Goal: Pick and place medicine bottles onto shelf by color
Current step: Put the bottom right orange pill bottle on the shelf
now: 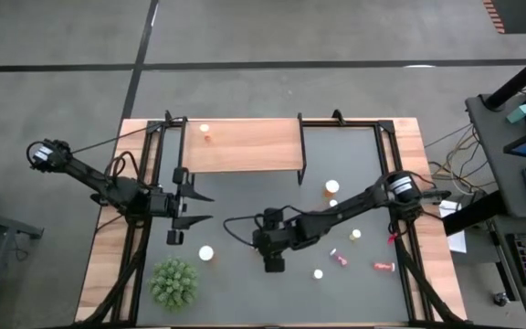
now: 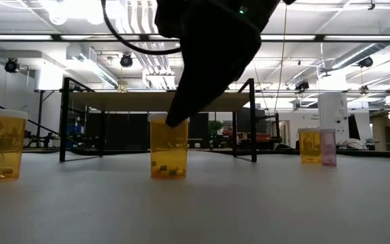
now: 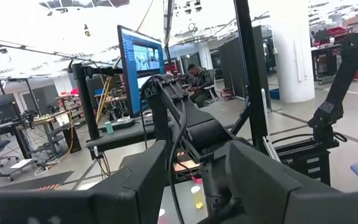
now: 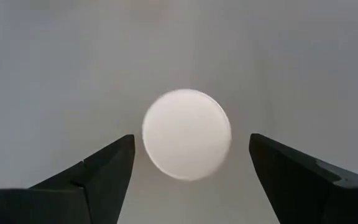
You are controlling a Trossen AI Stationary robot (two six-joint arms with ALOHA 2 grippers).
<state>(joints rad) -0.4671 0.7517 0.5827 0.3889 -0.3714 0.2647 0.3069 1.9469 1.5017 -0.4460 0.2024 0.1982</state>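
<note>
A yellow medicine bottle [image 2: 168,148] with a white cap [image 4: 186,133] stands upright on its base on the grey table, near the middle. My right gripper [image 4: 191,138] is right above it, pointing down and open. Its two fingers stand on either side of the cap without touching it. In the high view my right gripper [image 1: 272,263] hides this bottle. My left gripper [image 1: 199,206] is open and empty at the table's left, in front of the wooden shelf [image 1: 245,146]. One orange bottle [image 1: 205,132] stands on the shelf's left end.
Other bottles stand on the table: one [image 1: 206,253] near the green plant [image 1: 173,281], two [image 1: 332,187] right of the shelf, and more [image 1: 355,235] at the right. Two pink bottles [image 1: 383,267] lie on their sides. The shelf's black legs [image 1: 301,151] stand at the far side.
</note>
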